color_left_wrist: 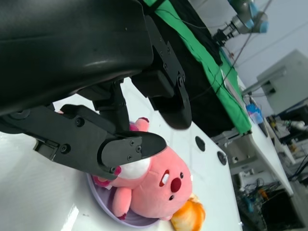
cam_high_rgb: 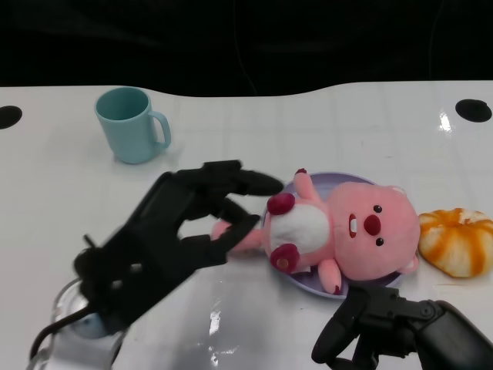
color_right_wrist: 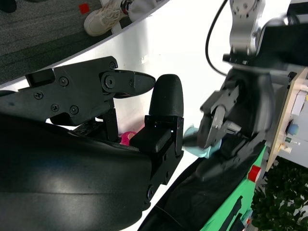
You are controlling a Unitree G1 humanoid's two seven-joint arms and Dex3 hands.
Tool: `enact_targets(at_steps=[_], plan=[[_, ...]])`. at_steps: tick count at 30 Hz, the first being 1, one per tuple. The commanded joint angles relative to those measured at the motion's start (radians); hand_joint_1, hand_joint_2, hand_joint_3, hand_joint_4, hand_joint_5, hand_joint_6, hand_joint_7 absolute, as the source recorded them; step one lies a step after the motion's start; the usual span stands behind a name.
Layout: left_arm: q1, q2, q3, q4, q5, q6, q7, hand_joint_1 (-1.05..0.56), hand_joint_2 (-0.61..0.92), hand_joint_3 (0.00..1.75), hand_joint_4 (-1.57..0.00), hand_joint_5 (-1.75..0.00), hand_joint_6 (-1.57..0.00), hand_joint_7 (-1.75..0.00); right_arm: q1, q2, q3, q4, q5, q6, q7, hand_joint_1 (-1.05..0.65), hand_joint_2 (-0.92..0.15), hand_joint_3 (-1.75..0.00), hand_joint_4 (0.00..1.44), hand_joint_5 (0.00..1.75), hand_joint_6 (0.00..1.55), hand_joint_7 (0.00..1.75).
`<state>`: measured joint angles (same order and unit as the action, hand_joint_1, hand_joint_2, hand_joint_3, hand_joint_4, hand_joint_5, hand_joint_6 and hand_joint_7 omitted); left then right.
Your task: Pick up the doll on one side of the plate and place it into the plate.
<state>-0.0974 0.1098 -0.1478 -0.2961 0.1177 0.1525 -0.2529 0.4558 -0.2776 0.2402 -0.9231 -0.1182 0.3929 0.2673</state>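
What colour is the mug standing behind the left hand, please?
The mug is light teal; the head view shows it best.

Doll [cam_high_rgb: 347, 231] lying in the plate [cam_high_rgb: 308, 284] on the bench [cam_high_rgb: 308, 131], bun [cam_high_rgb: 456, 240] just right of the plate, mug [cam_high_rgb: 131, 123] far behind left.

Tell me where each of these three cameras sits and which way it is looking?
Head view: up on the robot, looking down at the white table; both black hands show, left hand and right hand.
Left wrist view: behind the left hand, looking past its fingers at the pink doll lying on the purple plate.
Right wrist view: behind the right hand, looking across the table.
Shared: head and left wrist views both show doll, plate and orange toy.
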Motion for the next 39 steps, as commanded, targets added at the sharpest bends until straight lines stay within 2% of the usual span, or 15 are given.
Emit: enact_targets(at_steps=[1, 9, 11, 14, 20, 24, 29, 39], plan=[[0.055, -0.007, 0.053, -0.081, -0.105, 0.058, -0.016, -0.08, 0.47, 1.22, -0.82, -1.25, -0.90, -0.84, 0.002, -0.004, 0.001, -0.005, 0.005, 0.006, -0.002, -0.26, -0.92, -0.32, 0.68, 1.54, 0.61, 1.25], [0.183, 0.029, 0.104, -0.282, -0.240, 0.249, -0.027, -0.13, 0.34, 1.54, -0.95, -1.69, -0.92, -1.38, -0.004, -0.002, 0.004, 0.003, 0.005, 0.003, -0.004, -0.26, -0.92, -0.32, 0.68, 1.54, 0.61, 1.26], [0.213, 0.050, 0.124, -0.332, -0.287, 0.311, -0.039, -0.17, 0.33, 1.54, -0.94, -1.74, -0.86, -1.56, -0.004, -0.003, 0.005, 0.003, 0.001, 0.004, -0.004, -0.26, -0.92, -0.32, 0.68, 1.54, 0.61, 1.26], [0.243, 0.067, 0.156, -0.382, -0.354, 0.384, -0.045, -0.15, 0.33, 1.52, -0.94, -1.75, -0.81, -1.70, -0.004, -0.002, 0.006, 0.003, 0.004, 0.006, -0.004, -0.26, -0.92, -0.32, 0.68, 1.53, 0.61, 1.26], [0.315, 0.088, 0.203, -0.468, -0.467, 0.499, -0.044, -0.13, 0.34, 1.52, -0.95, -1.75, -0.81, -1.71, -0.007, -0.002, 0.002, 0.008, 0.008, 0.005, -0.003, -0.25, -0.92, -0.32, 0.68, 1.54, 0.61, 1.26], [0.357, 0.052, 0.231, -0.455, -0.585, 0.553, -0.037, -0.10, 0.36, 1.51, -0.96, -1.75, -0.81, -1.69, -0.007, -0.005, -0.008, 0.019, 0.016, -0.009, 0.001, -0.25, -0.92, -0.32, 0.68, 1.54, 0.61, 1.26], [0.373, 0.041, 0.228, -0.389, -0.659, 0.550, -0.049, -0.09, 0.33, 1.56, -0.96, -1.75, -0.82, -1.65, -0.001, -0.009, -0.018, 0.027, 0.018, -0.021, 0.004, -0.25, -0.92, -0.32, 0.68, 1.54, 0.61, 1.26], [0.382, 0.049, 0.192, -0.324, -0.693, 0.524, -0.054, -0.09, 0.28, 1.62, -0.97, -1.75, -0.83, -1.62, 0.020, -0.019, -0.054, 0.042, 0.033, -0.057, 0.017, -0.24, -0.92, -0.32, 0.68, 1.54, 0.61, 1.25]])
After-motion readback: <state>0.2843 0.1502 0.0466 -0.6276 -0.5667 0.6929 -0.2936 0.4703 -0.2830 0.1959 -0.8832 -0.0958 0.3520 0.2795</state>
